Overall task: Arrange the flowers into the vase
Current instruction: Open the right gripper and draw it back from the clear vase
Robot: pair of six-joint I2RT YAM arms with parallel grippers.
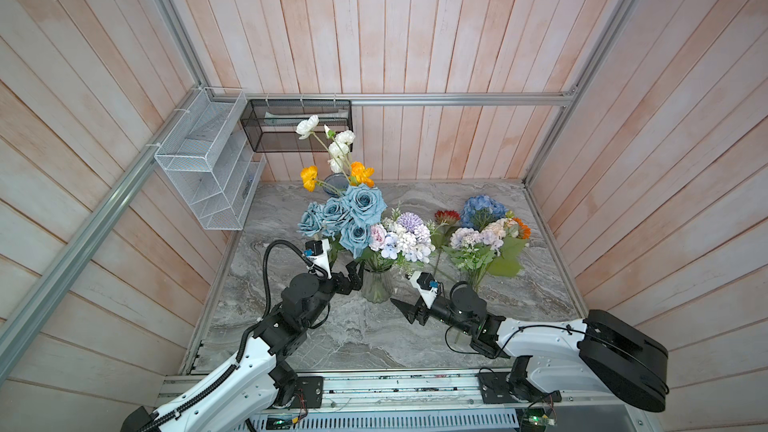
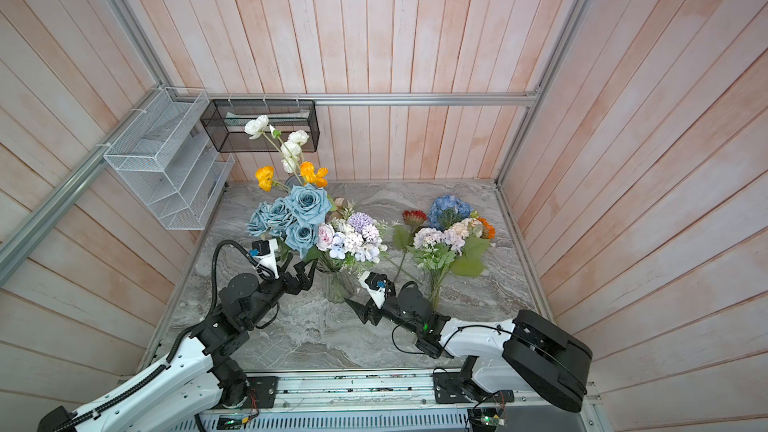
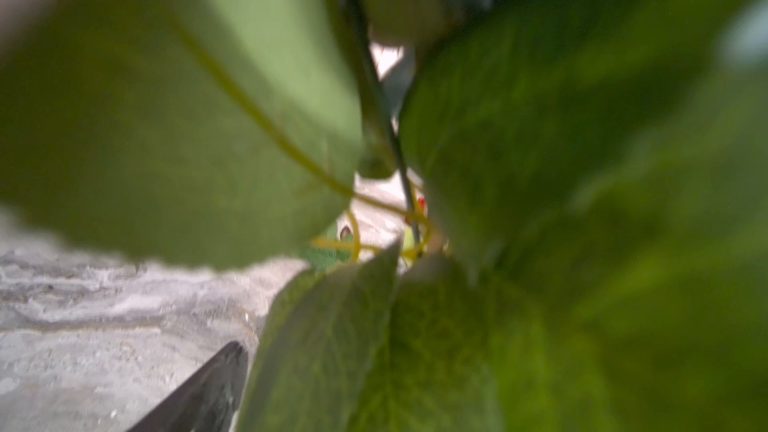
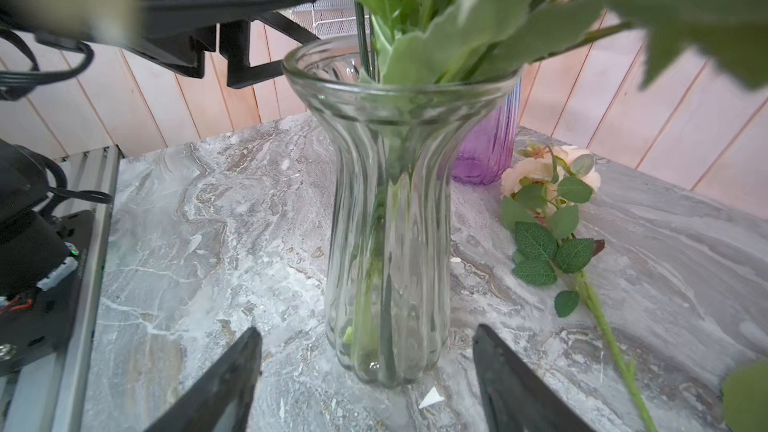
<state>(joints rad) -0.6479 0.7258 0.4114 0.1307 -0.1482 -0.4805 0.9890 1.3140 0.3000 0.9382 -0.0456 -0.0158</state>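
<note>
Front-centre on the marble table (image 1: 332, 347): seeing clear vase (image 1: 377, 286) standing upright, already carrying lilac-white spray (image 1: 401, 234). Reading right gripper (image 1: 404, 311) as spread wide, holding nothing, flanking the vase foot without touching, probably giving stems room to settle. Reading left gripper (image 1: 355, 276) as fully spread too, empty, sitting just beside the rim among leaves (image 3: 166, 139), likely placed for steadying the vase or nudging dusty-blue roses (image 1: 345, 214) inward. Seating of those rose stems: not resolving from here. Counting 2 stems looking loose on the table: peach rose (image 4: 548, 176) lying behind the vase, red sunflower (image 1: 446, 216) lying to its right. Judging task partway done.
</note>
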